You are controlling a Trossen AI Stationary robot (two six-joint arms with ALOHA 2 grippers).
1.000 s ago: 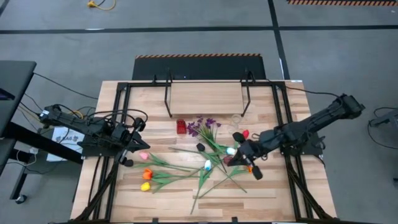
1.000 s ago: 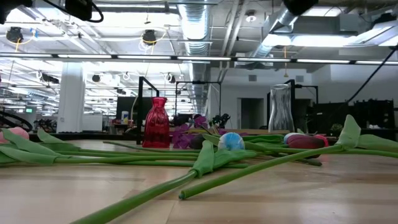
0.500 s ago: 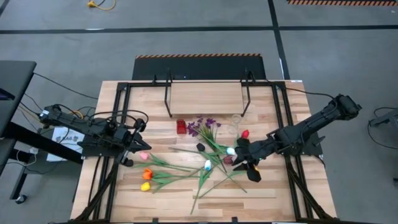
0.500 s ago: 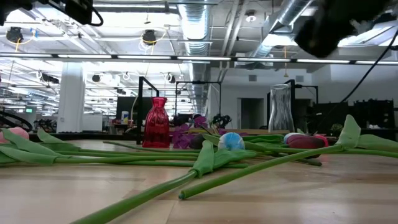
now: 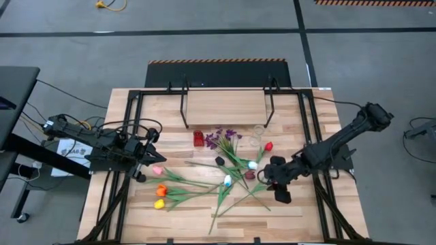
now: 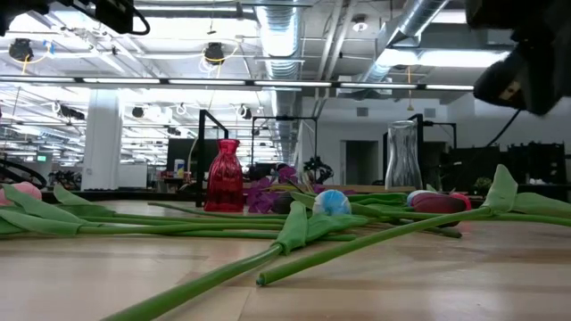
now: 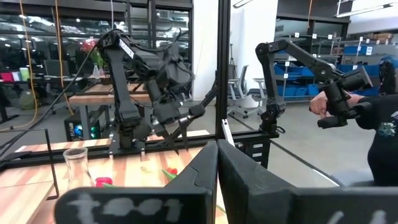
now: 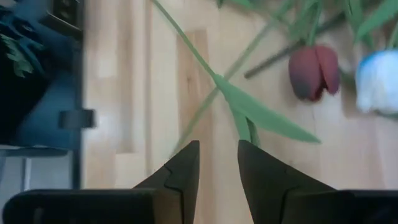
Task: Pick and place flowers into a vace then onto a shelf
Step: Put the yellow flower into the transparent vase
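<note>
The right gripper (image 5: 272,182) hangs over the right side of the wooden table (image 5: 300,204), its jaws a little open and empty above a green stem (image 8: 205,106). The colourful fake tulips (image 5: 225,178) lie mid-table, near the light wooden shelf (image 5: 225,105). The left gripper (image 5: 146,163) waits left, jaws closed.

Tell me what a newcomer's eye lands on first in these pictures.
First the flowers, tulips of many colours on long green stems strewn across the middle of the table. Next the right pincer, jaws open, hanging above the stems at the spread's right edge near a dark maroon tulip. Behind them stands a small red vase, before the empty shelf.
</note>
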